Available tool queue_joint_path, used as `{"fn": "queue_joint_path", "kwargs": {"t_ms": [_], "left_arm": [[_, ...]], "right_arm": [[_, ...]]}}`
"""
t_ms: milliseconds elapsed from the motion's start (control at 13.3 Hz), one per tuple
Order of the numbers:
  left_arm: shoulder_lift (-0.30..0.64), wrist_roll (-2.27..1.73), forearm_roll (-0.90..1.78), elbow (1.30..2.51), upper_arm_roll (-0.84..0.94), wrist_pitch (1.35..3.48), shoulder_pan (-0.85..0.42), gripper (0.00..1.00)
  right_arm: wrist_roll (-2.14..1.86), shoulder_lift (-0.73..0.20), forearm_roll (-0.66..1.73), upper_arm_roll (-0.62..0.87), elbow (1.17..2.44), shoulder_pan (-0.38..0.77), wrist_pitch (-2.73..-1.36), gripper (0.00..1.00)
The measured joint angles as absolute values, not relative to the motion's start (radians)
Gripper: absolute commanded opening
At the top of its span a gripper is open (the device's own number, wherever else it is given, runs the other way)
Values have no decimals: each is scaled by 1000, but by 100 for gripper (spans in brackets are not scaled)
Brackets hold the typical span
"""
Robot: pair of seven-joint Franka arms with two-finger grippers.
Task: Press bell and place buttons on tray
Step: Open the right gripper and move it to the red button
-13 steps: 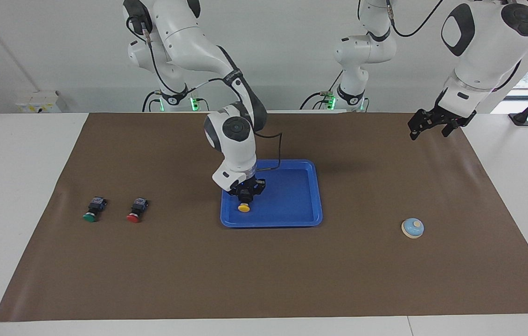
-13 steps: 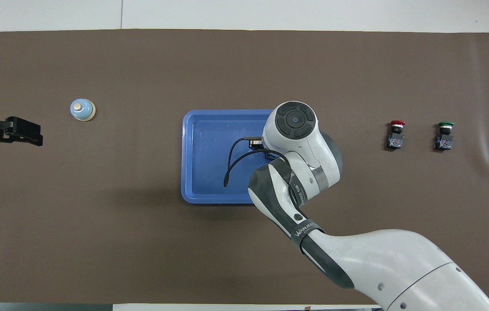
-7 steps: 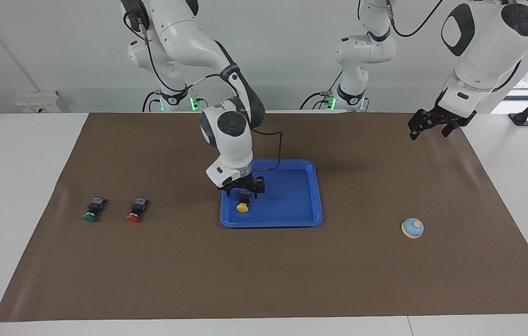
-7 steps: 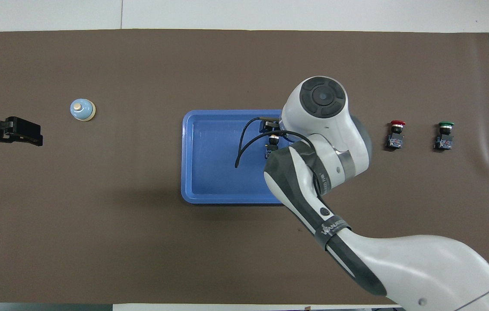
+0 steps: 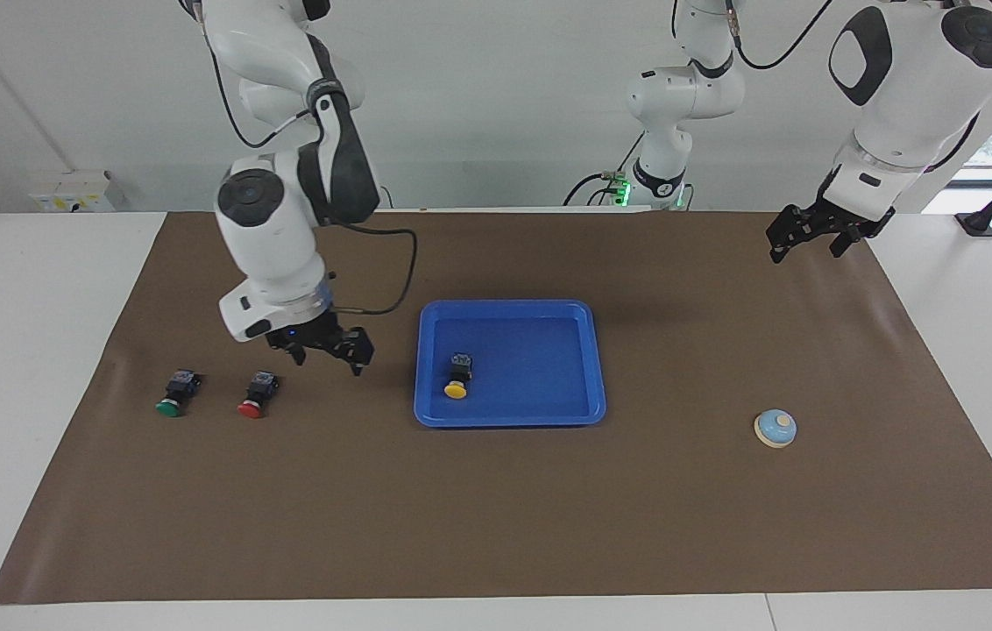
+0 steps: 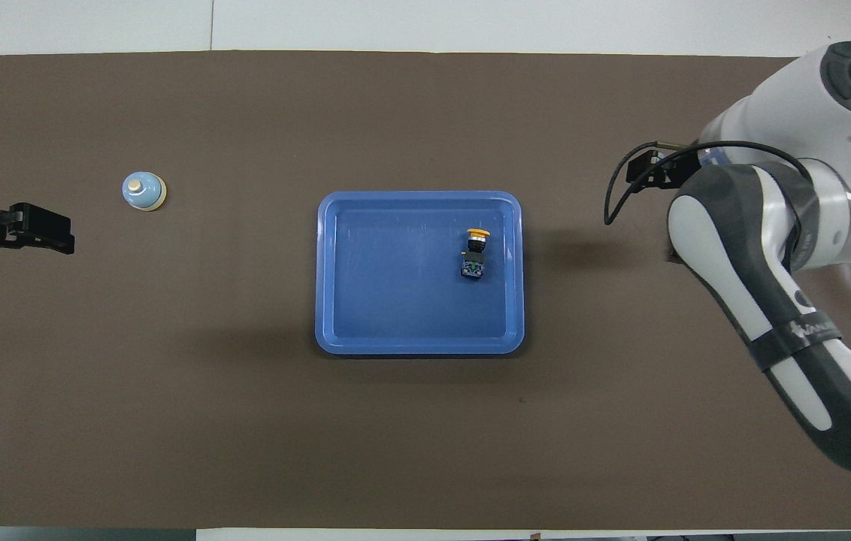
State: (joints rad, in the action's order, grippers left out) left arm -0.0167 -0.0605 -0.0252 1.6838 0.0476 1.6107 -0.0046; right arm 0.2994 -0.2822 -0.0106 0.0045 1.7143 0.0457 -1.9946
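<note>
The yellow button (image 5: 457, 381) lies on its side in the blue tray (image 5: 549, 414), in the part toward the right arm's end; it also shows in the overhead view (image 6: 475, 252) in the tray (image 6: 335, 300). The red button (image 5: 256, 396) and green button (image 5: 175, 394) lie on the mat toward the right arm's end; my right arm hides them in the overhead view. My right gripper (image 5: 327, 355) is open and empty, raised over the mat between the red button and the tray. The bell (image 5: 775, 428) (image 6: 143, 191) stands toward the left arm's end. My left gripper (image 5: 807, 241) (image 6: 46, 229) waits open above the mat there.
A brown mat (image 5: 496, 508) covers the white table. My right arm's forearm and wrist (image 6: 771, 248) hang over the mat at its own end.
My right gripper opened, left the yellow button in the tray, rose and swung toward the right arm's end, still moving near the red button. The left arm has not moved.
</note>
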Motion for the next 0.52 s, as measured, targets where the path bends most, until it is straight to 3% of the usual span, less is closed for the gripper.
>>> {"fn": "queue_joint_path", "kwargs": {"t_ms": [225,524], "left_arm": [[-17,-61,-25,1684,48,1611,-5,100],[-17,-61,-25,1684,48,1611,-5,100]], "right_arm": [[253,-277,-14,4,1792,-28,-2050,100],[237,-266,-19,4,1999,-57,-2296,100]]}}
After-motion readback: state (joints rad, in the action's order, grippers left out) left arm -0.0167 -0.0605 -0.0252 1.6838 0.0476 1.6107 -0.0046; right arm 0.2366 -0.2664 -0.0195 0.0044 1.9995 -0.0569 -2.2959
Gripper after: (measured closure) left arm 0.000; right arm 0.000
